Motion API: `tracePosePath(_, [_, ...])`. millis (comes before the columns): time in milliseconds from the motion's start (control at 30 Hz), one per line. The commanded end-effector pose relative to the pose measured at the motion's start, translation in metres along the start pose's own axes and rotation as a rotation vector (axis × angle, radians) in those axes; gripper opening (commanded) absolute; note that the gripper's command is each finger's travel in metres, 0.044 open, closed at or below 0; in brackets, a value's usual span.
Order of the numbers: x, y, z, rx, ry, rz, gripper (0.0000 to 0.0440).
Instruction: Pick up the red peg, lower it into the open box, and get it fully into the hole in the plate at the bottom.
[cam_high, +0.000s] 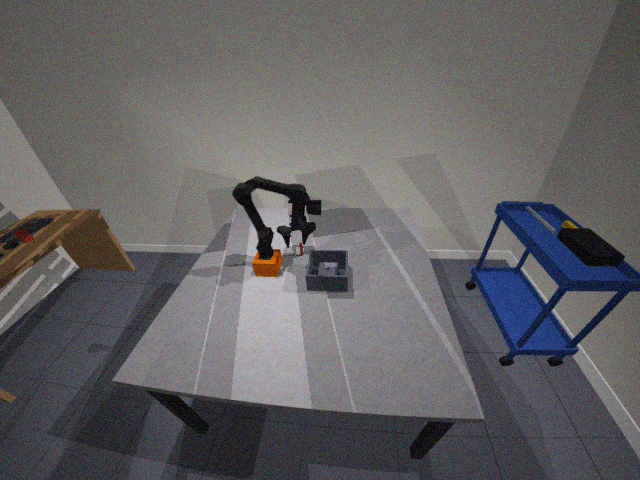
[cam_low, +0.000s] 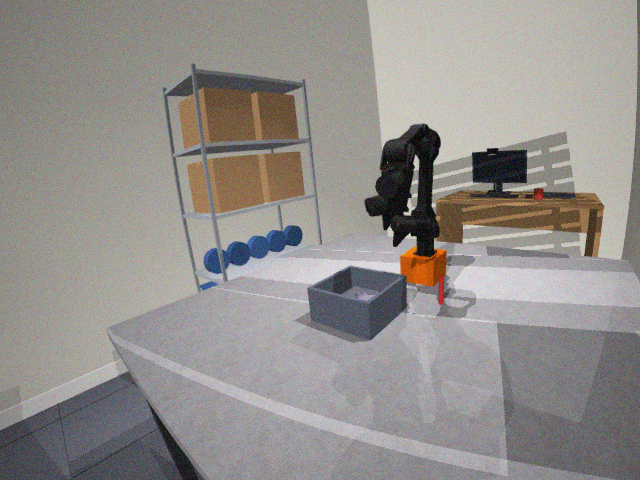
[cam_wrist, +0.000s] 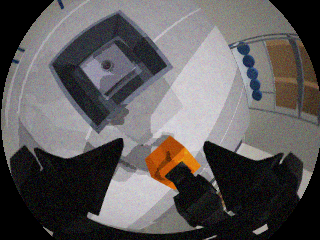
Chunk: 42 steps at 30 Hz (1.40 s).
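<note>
The thin red peg (cam_high: 301, 249) (cam_low: 440, 290) stands upright on the table, clear of the box, near the arm's orange base; I cannot make it out in the wrist view. The open grey box (cam_high: 327, 283) (cam_low: 338, 308) (cam_wrist: 82, 97) stands beside the base. The pale plate (cam_low: 364, 296) (cam_wrist: 117, 82) lies at its bottom, and its dark round hole (cam_wrist: 107, 65) shows empty in the wrist view. My gripper (cam_high: 295, 244) (cam_low: 390, 237) (cam_wrist: 165, 144) is open and empty, its fingers wide apart. It hangs above the tabletop, outside the box and higher than the peg.
The orange base block (cam_high: 267, 264) (cam_low: 423, 267) (cam_wrist: 172, 160) carries the arm close to the box and peg. Off the table stand a blue cart (cam_high: 537, 304), a wooden desk (cam_low: 516, 206) and a shelf rack with cardboard boxes (cam_low: 230, 178).
</note>
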<state>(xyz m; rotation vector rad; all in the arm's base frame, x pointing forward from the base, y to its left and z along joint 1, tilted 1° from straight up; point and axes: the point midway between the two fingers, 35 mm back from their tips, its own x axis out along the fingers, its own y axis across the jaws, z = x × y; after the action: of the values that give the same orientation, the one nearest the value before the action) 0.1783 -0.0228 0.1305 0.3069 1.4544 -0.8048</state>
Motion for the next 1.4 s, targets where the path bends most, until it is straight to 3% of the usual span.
tracePosePath(0, [-0.005,0.023,-0.016,0.011,0.027,0.018,0.0440])
tracePosePath(733, [0.008,0.091,-0.103,0.000,0.114,-0.017,0.0440])
tracePosePath(1367, [0.071,0.127,-0.122,-0.043,0.088,0.047,0.0440])
